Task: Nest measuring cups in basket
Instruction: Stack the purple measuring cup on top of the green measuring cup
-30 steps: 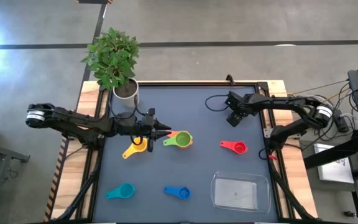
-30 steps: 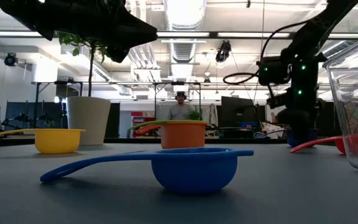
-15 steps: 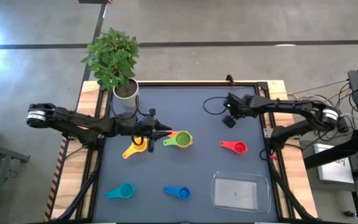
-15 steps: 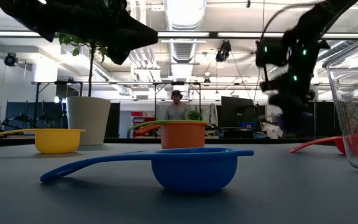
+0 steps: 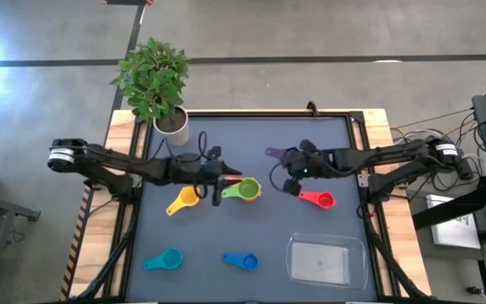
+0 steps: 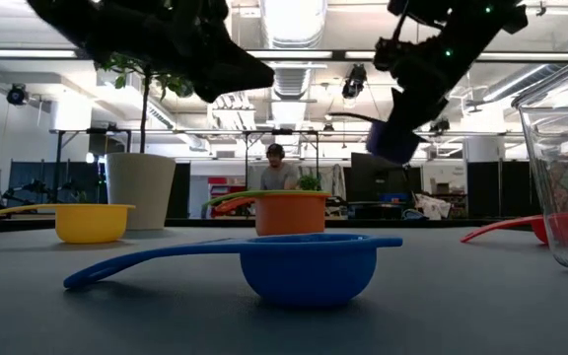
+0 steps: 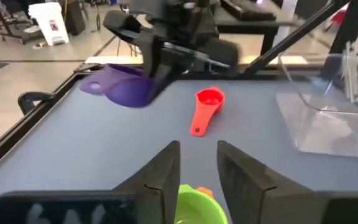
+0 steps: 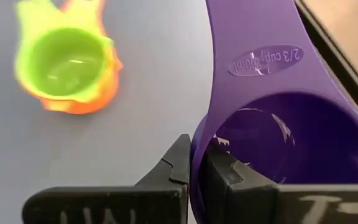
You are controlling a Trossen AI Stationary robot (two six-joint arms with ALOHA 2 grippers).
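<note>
Step in hand: the right claw (image 5: 291,171) carries the purple cup (image 5: 278,154) above the bench (image 5: 310,127), clear of the surface in the low view; judged from this, a cup is being brought over for stacking.
Right claw state: pinched on the purple cup's wall (image 8: 199,163), one finger inside the bowl and one outside, as the right wrist view shows.
Left claw: the left claw (image 5: 223,179) hovers high above the green cup (image 5: 245,191), fingers a narrow gap apart and holding nothing; in the left wrist view the green rim shows between the fingers (image 7: 160,175).
Green and orange: the green cup already sits inside the orange cup (image 5: 252,185) near mid-bench, its handle pointing toward the left arm.
Other cups: yellow cup (image 5: 183,199) just beside the left claw; red cup (image 5: 318,199) near the right claw; teal cup (image 5: 165,260) and blue cup (image 5: 241,262) along the near edge, well apart from the stack.
Basket: the basket (image 5: 294,256) stands at the near right corner of the bench with no cup in it.
Plant: a potted plant (image 5: 153,78) stands at the far left corner, out of the way.
Next move, as a judgement: the purple cup looks larger than the green one, so it probably belongs under or outside that pair, or first in the basket; the right claw needs to keep it level and lower it bowl-up before opening, staying clear of the left claw close by.
</note>
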